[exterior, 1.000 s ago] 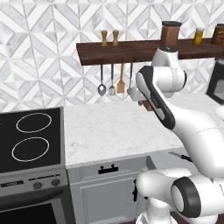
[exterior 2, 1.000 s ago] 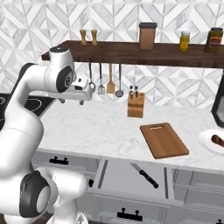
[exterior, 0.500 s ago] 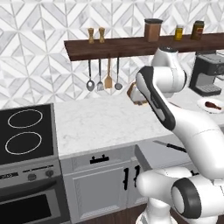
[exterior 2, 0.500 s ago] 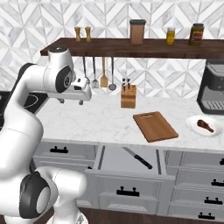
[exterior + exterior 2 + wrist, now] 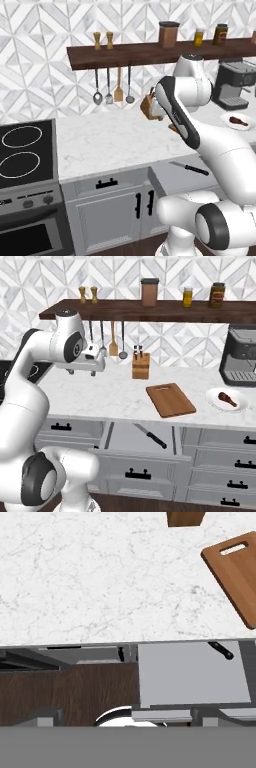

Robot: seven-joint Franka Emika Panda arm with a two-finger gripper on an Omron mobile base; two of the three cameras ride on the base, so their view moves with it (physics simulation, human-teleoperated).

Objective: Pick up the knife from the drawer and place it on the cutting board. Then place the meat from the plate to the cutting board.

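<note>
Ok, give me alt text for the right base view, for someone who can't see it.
An open grey drawer holds a black-handled knife below a marble counter, where a wooden cutting board lies left of a white plate with the meat. The white arm's open claw hangs above the counter's left part, holding nothing.

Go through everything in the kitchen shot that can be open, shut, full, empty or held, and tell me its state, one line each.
drawer: pulled open, knife inside.
knife: lying loose in the drawer, not held.
cutting board: flat on the counter, nothing on it.
plate: on the counter, holding the meat.
meat: resting on the plate.
gripper: open, empty, above the counter.
</note>
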